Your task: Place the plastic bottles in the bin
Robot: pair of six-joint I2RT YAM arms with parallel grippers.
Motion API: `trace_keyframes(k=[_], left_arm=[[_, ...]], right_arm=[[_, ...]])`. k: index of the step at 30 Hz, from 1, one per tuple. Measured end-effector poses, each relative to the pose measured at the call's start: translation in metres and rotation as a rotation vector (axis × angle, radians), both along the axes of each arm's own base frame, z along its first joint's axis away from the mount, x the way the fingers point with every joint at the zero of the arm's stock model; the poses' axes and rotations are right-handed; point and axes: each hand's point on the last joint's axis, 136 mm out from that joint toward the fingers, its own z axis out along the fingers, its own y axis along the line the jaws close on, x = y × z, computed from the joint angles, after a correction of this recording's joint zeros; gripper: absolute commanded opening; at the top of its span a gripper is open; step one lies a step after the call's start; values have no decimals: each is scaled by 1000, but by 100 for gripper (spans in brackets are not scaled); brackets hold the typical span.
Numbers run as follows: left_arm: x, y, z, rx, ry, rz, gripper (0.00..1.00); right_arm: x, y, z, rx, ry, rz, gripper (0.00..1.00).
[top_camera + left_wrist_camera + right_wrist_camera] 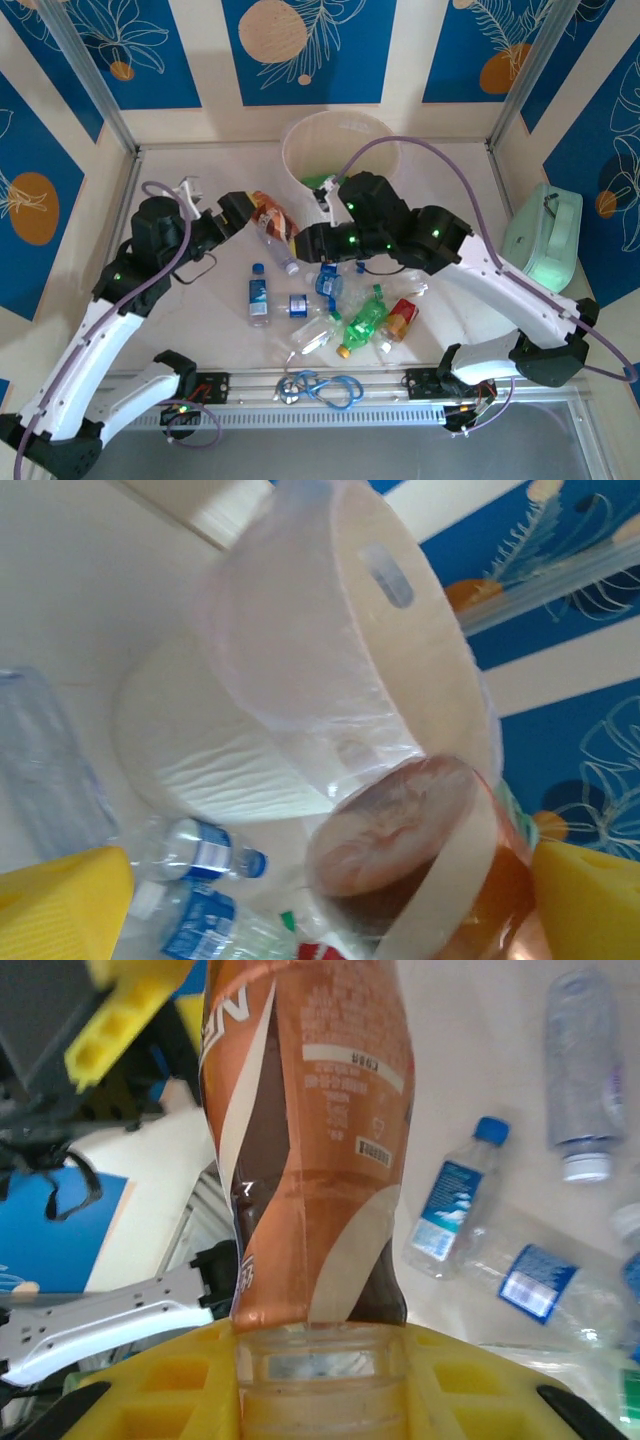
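Observation:
A brown plastic bottle [273,216] with a cream-swirled label hangs above the table between my two arms. My right gripper [300,241] is shut on its clear neck [320,1375], the yellow fingers [480,1385] pressed to both sides. My left gripper [244,211] stands open around the bottle's base [395,825], its fingers [60,905] wide apart and off it. The cream-white bin [335,150] is at the back centre, with something green inside. Several clear, green and red bottles [352,312] lie in a heap on the table. A blue-capped bottle [258,292] lies apart on the left.
A mint-green case [545,236] sits at the right wall. A blue cable loop [322,386] lies by the front rail. A clear bottle [279,248] lies under the held one. The bin's wall with its handle slot [386,575] rises just beyond the left gripper.

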Motion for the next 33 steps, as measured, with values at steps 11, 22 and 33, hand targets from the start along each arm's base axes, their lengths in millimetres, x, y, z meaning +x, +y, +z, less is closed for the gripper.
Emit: trace_keyframes(k=[11, 22, 33], left_arm=[[-6, 16, -68, 192, 178, 20, 93], [-10, 13, -96, 235, 256, -18, 92], [-13, 14, -118, 269, 309, -30, 91]], right_arm=[[74, -68, 57, 20, -154, -269, 28], [116, -92, 38, -97, -130, -352, 28], [129, -97, 26, -172, -126, -362, 28]])
